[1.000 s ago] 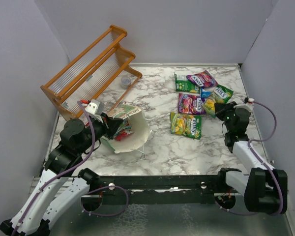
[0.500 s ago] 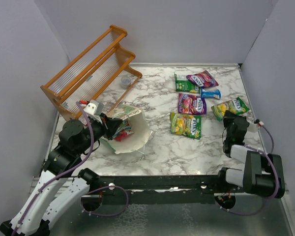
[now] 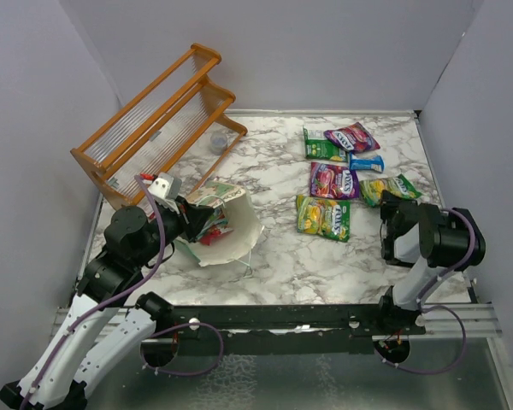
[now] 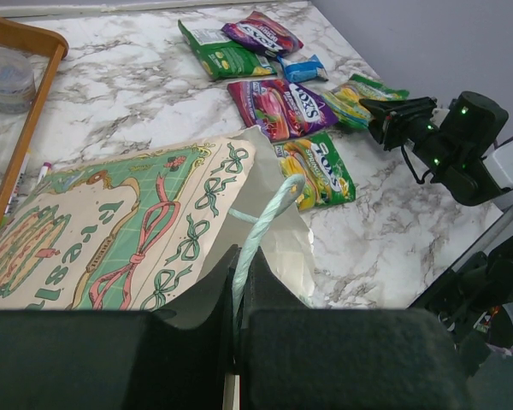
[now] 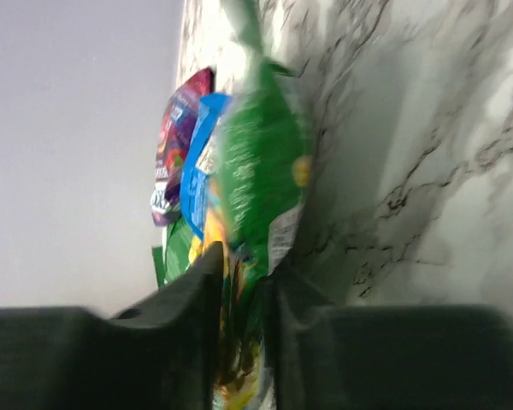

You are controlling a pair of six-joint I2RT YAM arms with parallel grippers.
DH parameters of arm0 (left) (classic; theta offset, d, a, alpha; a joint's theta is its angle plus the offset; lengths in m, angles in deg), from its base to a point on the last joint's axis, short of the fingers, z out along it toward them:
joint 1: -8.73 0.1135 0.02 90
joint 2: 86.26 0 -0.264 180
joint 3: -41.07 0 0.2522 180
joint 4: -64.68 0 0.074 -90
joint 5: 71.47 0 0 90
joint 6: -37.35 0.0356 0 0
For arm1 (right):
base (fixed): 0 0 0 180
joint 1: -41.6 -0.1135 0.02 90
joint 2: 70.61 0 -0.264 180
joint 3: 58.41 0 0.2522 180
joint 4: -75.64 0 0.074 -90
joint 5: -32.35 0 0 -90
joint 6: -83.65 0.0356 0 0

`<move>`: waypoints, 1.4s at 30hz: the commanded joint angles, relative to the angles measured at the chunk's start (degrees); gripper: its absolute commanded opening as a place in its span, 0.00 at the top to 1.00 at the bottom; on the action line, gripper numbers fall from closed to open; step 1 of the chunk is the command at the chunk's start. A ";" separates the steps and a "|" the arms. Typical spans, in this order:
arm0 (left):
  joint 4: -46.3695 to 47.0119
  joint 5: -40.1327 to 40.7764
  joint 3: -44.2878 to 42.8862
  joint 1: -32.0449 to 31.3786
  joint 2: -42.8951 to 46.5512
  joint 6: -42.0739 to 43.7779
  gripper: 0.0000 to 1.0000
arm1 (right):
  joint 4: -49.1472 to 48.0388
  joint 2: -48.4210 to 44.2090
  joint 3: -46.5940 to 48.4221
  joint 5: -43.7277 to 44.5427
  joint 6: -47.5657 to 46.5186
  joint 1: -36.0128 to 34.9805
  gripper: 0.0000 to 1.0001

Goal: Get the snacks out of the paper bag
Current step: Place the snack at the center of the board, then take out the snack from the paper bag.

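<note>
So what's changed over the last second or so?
The right gripper, pinching the yellow-green glossy snack packet, dragged it nearer and slightly rightward, away from the small blue packet. The left gripper still holds the pale-green paper bag; the other packets haven't moved.

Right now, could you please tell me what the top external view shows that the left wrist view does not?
Only the top external view looks into the paper bag, where a red packet lies. Both views show the left end effector shut on the bag's string handle. Both show the loose packets spread on the marble table and the right end effector at the yellow-green packet.
</note>
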 commanded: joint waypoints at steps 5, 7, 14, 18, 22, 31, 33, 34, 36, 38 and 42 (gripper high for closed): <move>1.25 0.28 -1.26 -0.02 0.13 -0.06 1.00 | -14.90 -0.64 -3.30 -12.39 -1.92 -1.21 0.48; 1.66 0.16 -1.00 -0.03 -0.25 -0.35 1.00 | -6.41 -7.78 -4.89 -11.90 -3.94 -1.17 0.41; 2.97 -1.00 -0.26 -0.01 -0.86 -0.96 1.00 | 40.51 -36.17 -1.78 2.87 -15.03 -1.14 0.03; 2.62 -0.65 -0.27 -0.06 -0.23 -0.84 1.00 | 51.14 -46.58 3.10 11.45 -25.57 -1.13 0.00; 2.67 -0.51 -0.06 -0.06 -0.02 -1.03 1.00 | 51.35 -48.85 7.44 9.73 -34.44 -1.16 0.00; 2.90 -0.87 -0.07 -0.07 0.07 -1.41 1.00 | 36.10 -39.45 12.22 -36.12 -46.00 -1.23 0.00; 3.02 -0.99 0.05 -0.03 0.08 -1.55 1.00 | 30.92 -36.02 13.78 -49.17 -44.94 -2.37 0.00; 3.31 -1.42 0.11 -0.02 0.07 -1.53 1.00 | 28.82 -34.85 14.59 -53.87 -45.27 -4.30 0.00; 4.70 -3.76 0.58 -0.05 0.26 -1.54 1.00 | 29.41 -35.05 16.57 -56.98 -51.22 -11.63 0.00; 7.20 -7.64 1.30 -0.09 0.74 -1.72 1.00 | 35.96 -36.94 19.36 -53.78 -63.93 -22.70 0.00; 11.57 -14.74 2.54 -0.04 1.07 -3.04 1.00 | 44.72 -39.14 22.14 -47.54 -84.21 -42.30 0.00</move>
